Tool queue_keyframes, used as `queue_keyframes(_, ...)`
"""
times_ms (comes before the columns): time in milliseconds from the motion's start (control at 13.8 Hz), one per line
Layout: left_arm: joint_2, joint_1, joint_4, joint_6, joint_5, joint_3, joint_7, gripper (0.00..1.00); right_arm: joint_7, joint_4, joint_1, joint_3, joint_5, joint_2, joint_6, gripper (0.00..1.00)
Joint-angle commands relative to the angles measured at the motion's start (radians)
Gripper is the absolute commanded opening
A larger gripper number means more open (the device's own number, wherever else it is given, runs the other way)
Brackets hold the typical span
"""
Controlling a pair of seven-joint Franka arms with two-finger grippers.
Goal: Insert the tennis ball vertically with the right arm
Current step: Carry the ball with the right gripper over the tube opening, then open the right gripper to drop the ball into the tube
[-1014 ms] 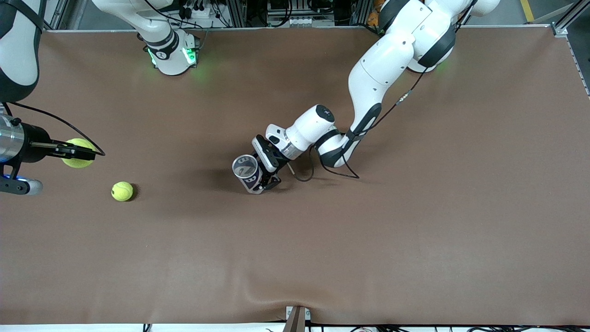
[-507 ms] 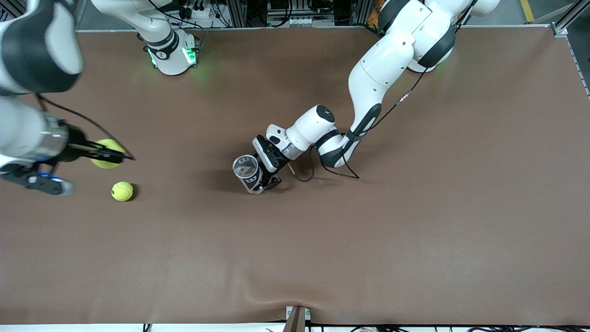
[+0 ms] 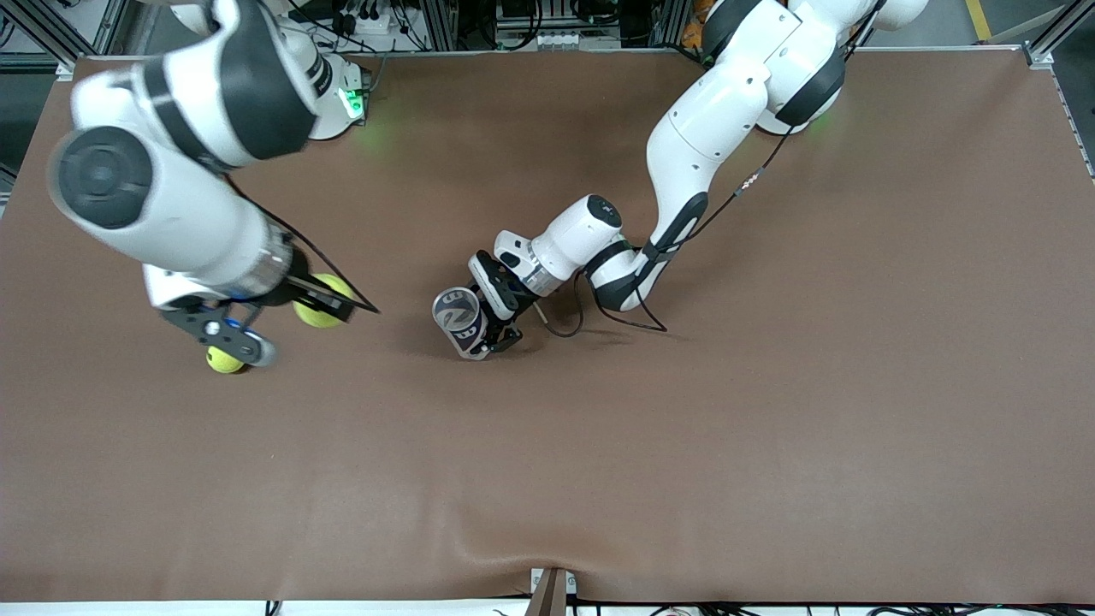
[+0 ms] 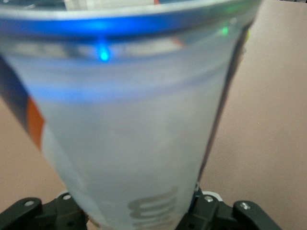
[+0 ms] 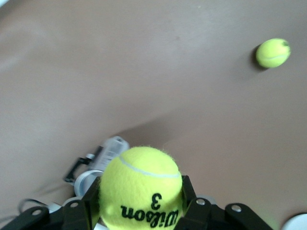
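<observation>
Front view: the right gripper is carrying a clamped tennis ball above the table toward the can, which the left gripper is gripping at a tilt, mouth angled up toward the ball.

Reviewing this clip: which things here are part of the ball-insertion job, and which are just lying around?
In the job:
- tennis ball gripped in the right end effector
- ball can, open end angled up, held by the left end effector mid-table

Lying about:
- second tennis ball on the table, partly hidden under the right arm
</observation>
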Motion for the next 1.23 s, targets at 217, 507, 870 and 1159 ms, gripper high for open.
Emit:
queue_keyframes(217, 0.012, -0.004, 0.006, 0.011, -0.015, 0.006, -0.008, 0.74, 0.215, 0.003, 0.125, -0.011, 0.035, 0.125, 0.141, 0.0)
queue_keyframes(507, 0.014, -0.004, 0.006, 0.01, -0.015, 0.006, -0.008, 0.75, 0.096, -0.029, 0.11, -0.011, 0.146, 0.127, 0.121, 0.0)
queue_keyframes(870, 0.014, -0.004, 0.006, 0.011, -0.015, 0.006, -0.008, 0.77, 0.031, -0.041, 0.094, -0.011, 0.187, 0.13, 0.024, 0.0)
queue_keyframes(1159, 0.014, -0.004, 0.006, 0.011, -0.015, 0.006, -0.008, 0.78, 0.034, -0.067, 0.107, -0.011, 0.197, 0.136, 0.038, 0.0)
